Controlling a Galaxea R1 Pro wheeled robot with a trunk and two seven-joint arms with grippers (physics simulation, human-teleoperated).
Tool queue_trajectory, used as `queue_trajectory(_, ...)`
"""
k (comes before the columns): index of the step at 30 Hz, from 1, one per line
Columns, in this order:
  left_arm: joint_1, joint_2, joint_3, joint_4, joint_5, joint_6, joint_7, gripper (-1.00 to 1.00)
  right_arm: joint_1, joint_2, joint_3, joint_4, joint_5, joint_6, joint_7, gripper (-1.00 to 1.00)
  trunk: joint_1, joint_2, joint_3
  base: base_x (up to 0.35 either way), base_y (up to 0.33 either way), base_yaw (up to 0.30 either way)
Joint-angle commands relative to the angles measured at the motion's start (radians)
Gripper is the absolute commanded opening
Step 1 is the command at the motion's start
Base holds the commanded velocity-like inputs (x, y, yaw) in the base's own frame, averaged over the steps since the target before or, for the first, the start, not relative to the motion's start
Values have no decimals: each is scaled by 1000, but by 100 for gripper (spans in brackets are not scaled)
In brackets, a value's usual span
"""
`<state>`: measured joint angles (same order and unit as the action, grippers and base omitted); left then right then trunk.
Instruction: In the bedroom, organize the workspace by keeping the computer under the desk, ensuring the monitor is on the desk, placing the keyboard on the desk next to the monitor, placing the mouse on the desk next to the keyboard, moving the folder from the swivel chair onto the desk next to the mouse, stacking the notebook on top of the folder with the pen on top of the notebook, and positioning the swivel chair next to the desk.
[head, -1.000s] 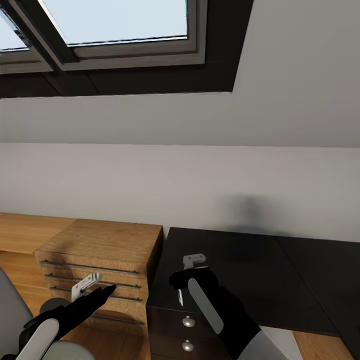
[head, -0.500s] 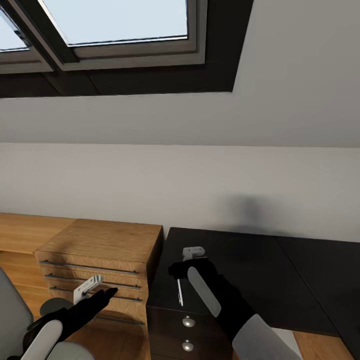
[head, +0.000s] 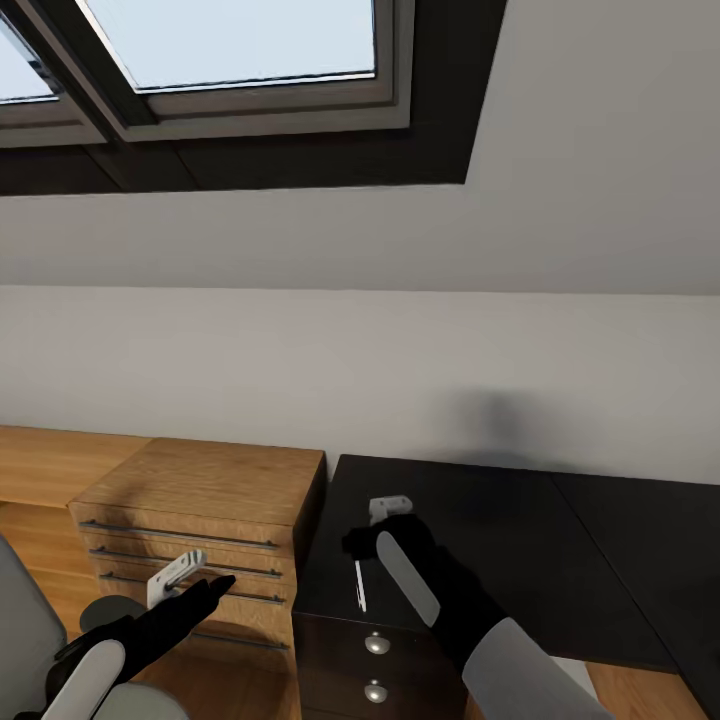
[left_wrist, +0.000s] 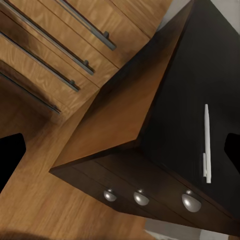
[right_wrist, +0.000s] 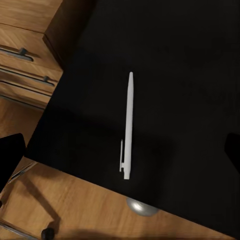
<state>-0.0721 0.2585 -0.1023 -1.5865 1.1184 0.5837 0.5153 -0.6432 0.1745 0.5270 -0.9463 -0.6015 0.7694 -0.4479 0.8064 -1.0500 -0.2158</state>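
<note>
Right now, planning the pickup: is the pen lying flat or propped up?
Flat: the pen lies full-length on the dark cabinet top.

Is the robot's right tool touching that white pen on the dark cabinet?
Apart. In the right wrist view the pen lies alone on the black top, with dark surface all around it and the right tool fingertips at the picture's edges.

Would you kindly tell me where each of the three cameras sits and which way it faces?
Head view: on the head, facing a wall with skylights, above the light-wood drawer unit and black cabinet; both arms show, left gripper and right gripper.
Left wrist view: by the left gripper, looking down at the cabinet's front corner and knobs; dark fingertips at the edges.
Right wrist view: above the cabinet top, looking straight down; dark fingertips at the edges.
Shared: all three show the white pen lying on the cabinet.
</note>
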Motion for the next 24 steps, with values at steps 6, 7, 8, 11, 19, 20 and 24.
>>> queue_trajectory(6, 2, 16, 2, -4, 10, -2, 0, 100, 16, 0, 3, -1, 7, 18, -15, 100, 12, -22, -11, 0, 0, 0)
queue_trajectory(7, 3, 16, 3, -4, 9, -2, -1, 100, 22, 0, 3, -7, 12, 21, -17, 100, 15, -29, -14, 0, 0, 0)
queue_trajectory(8, 4, 17, 4, -5, 8, -2, -2, 100, 27, 0, 3, -12, 17, 24, -19, 100, 19, -36, -17, 0, 0, 0)
queue_trajectory(11, 4, 18, 6, -6, 7, -3, -3, 100, 44, 0, 3, -29, 34, 27, -21, 100, 31, -57, -27, 0, 0, 0)
queue_trajectory(19, 6, 19, 8, -7, 5, -4, -5, 100, 89, 0, 4, -74, 69, 32, -27, 100, 61, -113, -52, 0, 0, 0)
queue_trajectory(20, 6, 19, 8, -7, 5, -4, -5, 100, 114, 0, 4, -159, 69, 32, -27, 100, 65, -120, -55, 0, 0, 0)
queue_trajectory(24, 6, 19, 9, -7, 5, -4, -5, 100, 116, 0, 4, -161, 70, 33, -27, 100, 77, -141, -64, 0, 0, 0)
